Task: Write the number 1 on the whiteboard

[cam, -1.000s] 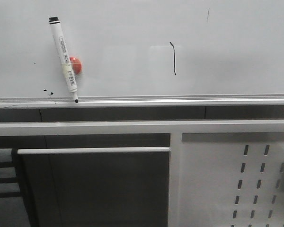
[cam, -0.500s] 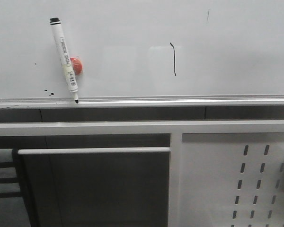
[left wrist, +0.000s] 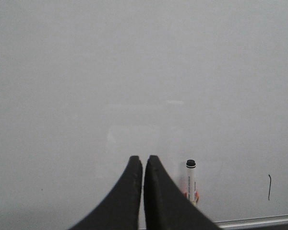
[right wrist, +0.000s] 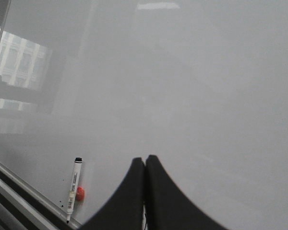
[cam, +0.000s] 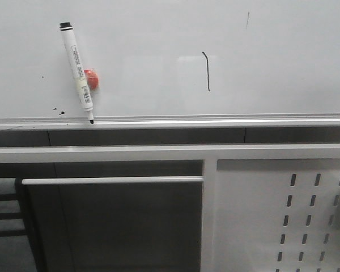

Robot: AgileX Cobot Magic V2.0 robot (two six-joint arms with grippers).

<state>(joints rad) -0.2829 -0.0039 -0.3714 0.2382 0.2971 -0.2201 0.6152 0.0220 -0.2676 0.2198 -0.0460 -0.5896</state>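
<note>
The whiteboard (cam: 158,34) fills the upper part of the front view, and the number 1 (cam: 207,71) is a thin black stroke near its middle. A white marker (cam: 78,71) with a black cap leans on the board, tip down on the silver rail (cam: 226,120), beside a red magnet (cam: 91,78). Neither gripper shows in the front view. My left gripper (left wrist: 143,158) is shut and empty, facing the board, with the marker (left wrist: 190,179) just beside its fingers and the number 1 (left wrist: 269,187) farther off. My right gripper (right wrist: 145,158) is also shut and empty; the marker (right wrist: 73,189) stands apart from it.
A faint grey tick (cam: 248,20) sits high on the board and small black specks (cam: 56,109) lie near the marker's tip. Below the rail run a metal frame bar (cam: 102,153) and a white panel with slot holes (cam: 260,215).
</note>
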